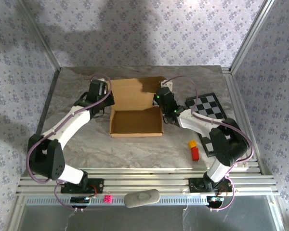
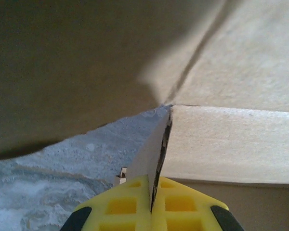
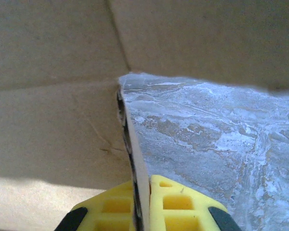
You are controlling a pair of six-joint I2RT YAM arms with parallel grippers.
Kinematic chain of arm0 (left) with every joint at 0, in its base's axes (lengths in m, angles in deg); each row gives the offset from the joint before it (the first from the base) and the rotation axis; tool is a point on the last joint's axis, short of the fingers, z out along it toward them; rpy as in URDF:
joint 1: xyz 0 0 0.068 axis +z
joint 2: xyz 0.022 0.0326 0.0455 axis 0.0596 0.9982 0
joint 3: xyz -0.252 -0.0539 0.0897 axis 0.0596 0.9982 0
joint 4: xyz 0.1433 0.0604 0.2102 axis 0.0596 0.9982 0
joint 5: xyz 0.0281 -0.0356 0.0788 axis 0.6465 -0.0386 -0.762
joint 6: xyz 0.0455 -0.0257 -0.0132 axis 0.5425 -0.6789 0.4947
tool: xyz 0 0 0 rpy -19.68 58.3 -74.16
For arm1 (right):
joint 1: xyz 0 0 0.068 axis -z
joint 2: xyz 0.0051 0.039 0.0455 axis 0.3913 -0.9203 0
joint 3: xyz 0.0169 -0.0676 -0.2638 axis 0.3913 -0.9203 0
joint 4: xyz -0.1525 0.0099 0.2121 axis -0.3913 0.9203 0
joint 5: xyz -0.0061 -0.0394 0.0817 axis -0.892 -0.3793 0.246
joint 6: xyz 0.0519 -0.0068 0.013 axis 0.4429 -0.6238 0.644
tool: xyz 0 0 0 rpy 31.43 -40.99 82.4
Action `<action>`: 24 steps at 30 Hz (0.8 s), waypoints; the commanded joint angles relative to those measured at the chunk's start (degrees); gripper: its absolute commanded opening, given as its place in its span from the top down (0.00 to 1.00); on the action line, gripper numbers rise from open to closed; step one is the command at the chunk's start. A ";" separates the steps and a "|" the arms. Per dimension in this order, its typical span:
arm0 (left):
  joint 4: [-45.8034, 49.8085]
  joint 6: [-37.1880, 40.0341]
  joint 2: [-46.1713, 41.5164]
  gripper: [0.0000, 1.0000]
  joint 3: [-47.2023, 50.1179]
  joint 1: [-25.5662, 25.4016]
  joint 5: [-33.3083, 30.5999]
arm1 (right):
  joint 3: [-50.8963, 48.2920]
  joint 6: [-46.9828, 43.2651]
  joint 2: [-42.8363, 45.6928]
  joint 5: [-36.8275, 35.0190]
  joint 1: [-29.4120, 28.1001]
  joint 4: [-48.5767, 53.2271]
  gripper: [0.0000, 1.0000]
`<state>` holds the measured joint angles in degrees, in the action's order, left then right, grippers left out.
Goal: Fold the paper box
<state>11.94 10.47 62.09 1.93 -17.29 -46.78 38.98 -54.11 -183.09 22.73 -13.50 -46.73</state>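
Yellow pads (image 2: 120, 207) of my L claw (image 2: 153, 195) pinch a side wall of the paper box (image 2: 241, 144) edge-on, box body to its right; R claw (image 3: 142, 199) clamps opp. wall, body left.

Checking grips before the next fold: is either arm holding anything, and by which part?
Both hold the paper box: the left gripper pinches the edge of its left side wall, the right gripper its right one.
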 commanded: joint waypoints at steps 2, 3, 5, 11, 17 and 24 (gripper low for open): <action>-8.40 -4.02 -3.15 1.00 3.75 -1.24 -1.65 | -0.39 7.22 -1.94 -2.15 -0.77 -4.64 0.97; -8.69 -3.21 -3.58 1.00 4.28 -1.50 -2.09 | -0.48 7.61 -1.93 -2.15 -1.07 -4.24 0.97; -9.40 -2.52 -4.40 1.00 5.76 -1.78 -2.71 | -1.61 8.98 -1.65 -2.16 -1.36 -3.83 0.96; -18.58 -0.82 -7.59 1.00 14.58 -3.86 -4.76 | -7.31 13.84 1.32 0.59 -1.10 -4.63 0.91; -27.54 -2.94 -11.35 1.00 23.63 -6.12 -7.18 | -10.68 14.15 3.45 2.96 -1.50 -5.76 0.88; -31.33 -3.08 -16.80 1.00 31.45 -8.01 -10.83 | -14.88 15.44 6.67 3.58 -2.28 -5.23 0.85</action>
<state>-16.44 8.04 47.57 31.31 -24.85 -54.87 25.53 -41.28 -178.78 24.88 -15.36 -54.09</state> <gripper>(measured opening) 0.044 0.151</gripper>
